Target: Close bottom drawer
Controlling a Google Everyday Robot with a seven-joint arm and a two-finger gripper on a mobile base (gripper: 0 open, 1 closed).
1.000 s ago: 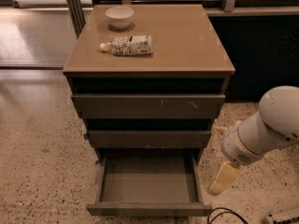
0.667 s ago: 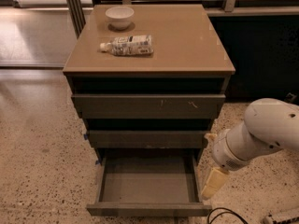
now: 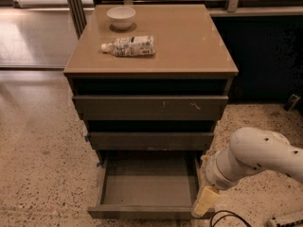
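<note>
Tan and smooth, the top of the table [image 3: 189,37] carries two things in the camera view. A small white bowl [image 3: 121,17] stands upright near the back left. A plastic bottle [image 3: 129,46] with a white label lies on its side just in front of the bowl, its cap pointing left, and the two are apart.

Below the top are three dark grey-brown fronts without handles. The top drawer front [image 3: 149,108] bears a few small white scratches right of its middle, with a dark gap above it. The middle drawer front [image 3: 150,140] is plain and sits a little narrower beneath another dark gap.

The bottom drawer [image 3: 149,189] is the lowest of the three and is pulled well out toward the camera. Its flat floor and low side walls are in full sight, and its front panel lies near the lower edge of the view.

The white arm [image 3: 255,157] reaches in from the right edge, angled down and leftward. The pincer [image 3: 206,202], cream-yellow at its tip, is low at the front right corner of the bottom drawer and overlaps that corner in the view. Whether it touches the drawer cannot be told, but it is spread wide.

A black cable [image 3: 227,217] curls on the speckled floor [image 3: 42,164] just beside the tip.
</note>
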